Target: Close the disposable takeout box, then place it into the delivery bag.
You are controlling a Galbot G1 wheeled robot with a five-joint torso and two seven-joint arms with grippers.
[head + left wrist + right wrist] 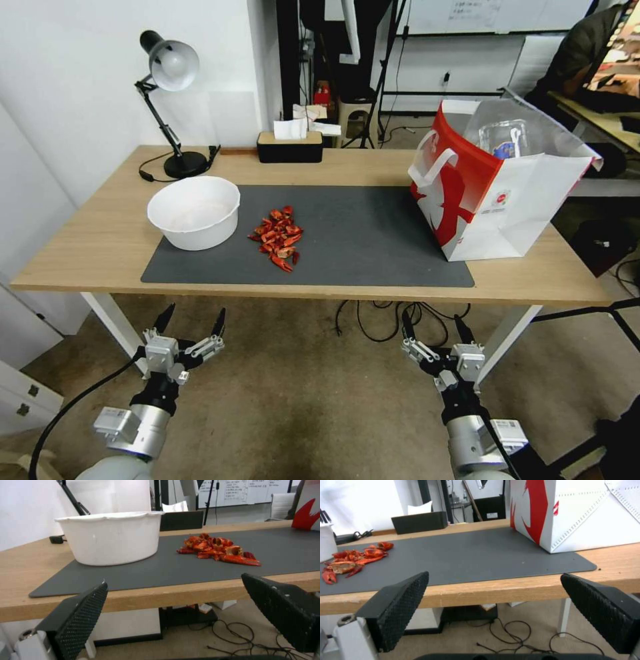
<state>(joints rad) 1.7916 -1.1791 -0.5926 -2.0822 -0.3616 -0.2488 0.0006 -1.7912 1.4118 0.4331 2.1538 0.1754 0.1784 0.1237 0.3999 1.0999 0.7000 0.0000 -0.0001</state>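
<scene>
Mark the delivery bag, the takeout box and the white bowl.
delivery bag (527, 200), head view, on its white side panel.
takeout box (503, 139), head view, on its clear lid, inside the bag.
white bowl (113, 541), left wrist view, on its outer wall.

We're in what looks like a lab or office workroom, set up for a test. A plain wooden table (100, 247) on white legs stands on bare concrete floor, loose cables (387, 320) trailing beneath it. A grey mat (373, 233) marks the work area, a black desk lamp (170, 100) perches at the back edge beside a black tissue box (290, 148). Behind, a whiteboard (493, 15) covered in writing, tripod stands (373, 87), and another desk (600, 117) off to the right.
</scene>
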